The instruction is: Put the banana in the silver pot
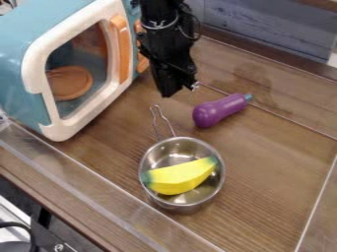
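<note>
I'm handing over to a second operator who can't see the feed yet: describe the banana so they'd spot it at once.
Find the teal toy microwave, then the shiny round pot on the wooden table. The banana lies inside that pot, bright yellow with greenish tips, unlike the purple eggplant outside it.

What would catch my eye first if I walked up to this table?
Probably the bright yellow banana, lying in the shiny pot near the front, its wire handle pointing back toward the black end effector. Next, the big teal-and-cream toy microwave on the left, with an orange-brown disc inside. Then the purple eggplant, on the wood behind the pot and a little to the right.
</note>
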You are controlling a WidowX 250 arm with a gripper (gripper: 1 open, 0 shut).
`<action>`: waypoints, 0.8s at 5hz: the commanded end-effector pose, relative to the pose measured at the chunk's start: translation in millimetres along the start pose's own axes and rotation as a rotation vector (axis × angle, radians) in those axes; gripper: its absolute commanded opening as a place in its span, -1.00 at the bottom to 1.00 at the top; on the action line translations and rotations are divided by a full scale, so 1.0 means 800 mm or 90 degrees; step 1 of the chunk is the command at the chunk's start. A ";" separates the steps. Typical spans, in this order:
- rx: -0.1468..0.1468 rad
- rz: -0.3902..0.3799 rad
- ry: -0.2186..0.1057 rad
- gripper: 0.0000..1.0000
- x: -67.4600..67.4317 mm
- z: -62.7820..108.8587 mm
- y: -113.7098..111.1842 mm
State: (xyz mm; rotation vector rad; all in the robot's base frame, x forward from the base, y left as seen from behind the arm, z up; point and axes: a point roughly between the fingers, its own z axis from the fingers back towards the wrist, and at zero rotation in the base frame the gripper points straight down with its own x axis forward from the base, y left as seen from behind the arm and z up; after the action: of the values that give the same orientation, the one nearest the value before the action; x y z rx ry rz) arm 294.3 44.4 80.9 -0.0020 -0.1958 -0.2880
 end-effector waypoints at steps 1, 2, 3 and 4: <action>0.009 -0.026 -0.028 -1.00 0.005 0.002 0.010; 0.009 -0.030 -0.028 -1.00 0.008 0.000 0.007; 0.007 -0.035 -0.028 -1.00 0.012 -0.001 0.004; 0.013 -0.012 -0.027 -1.00 0.018 0.008 -0.001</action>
State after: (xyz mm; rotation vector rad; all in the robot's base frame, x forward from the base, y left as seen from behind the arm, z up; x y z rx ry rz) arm 297.4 39.7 72.9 -0.0059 -0.1849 -0.2982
